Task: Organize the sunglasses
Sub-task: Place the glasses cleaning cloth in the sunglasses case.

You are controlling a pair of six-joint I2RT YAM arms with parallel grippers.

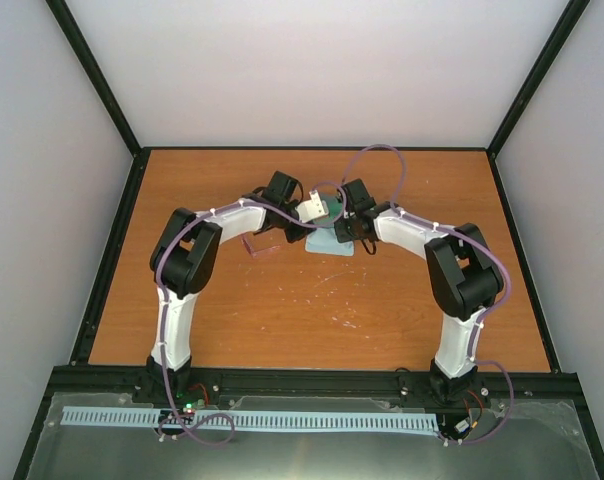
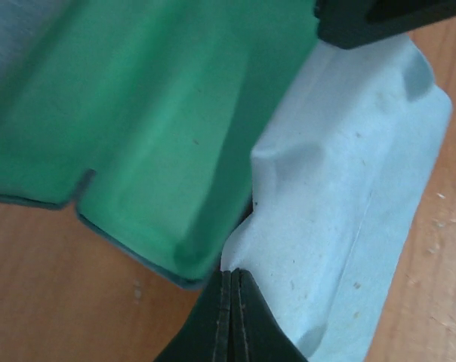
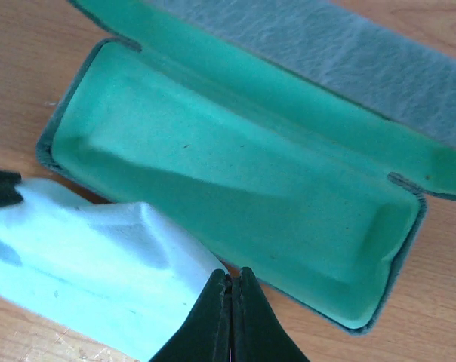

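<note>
Open oblong case (image 3: 235,173), smooth green lining, grey textured lid. Soft pale blue cloth (image 2: 349,188) crumpled just beside it, pinched at opposite corners by left hand (image 2: 232,290) and right hand (image 3: 229,285), fingers of each pressed together on the fabric. Thin pink sunglasses (image 1: 265,250) flat on the bench (image 1: 312,310), left of the cloth, long axis roughly left to right. Scuffed orange-brown wood; pale walls (image 1: 312,70).

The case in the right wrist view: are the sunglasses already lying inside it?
No, the case lies open and its green inside is bare, with only the cloth beside it.
</note>
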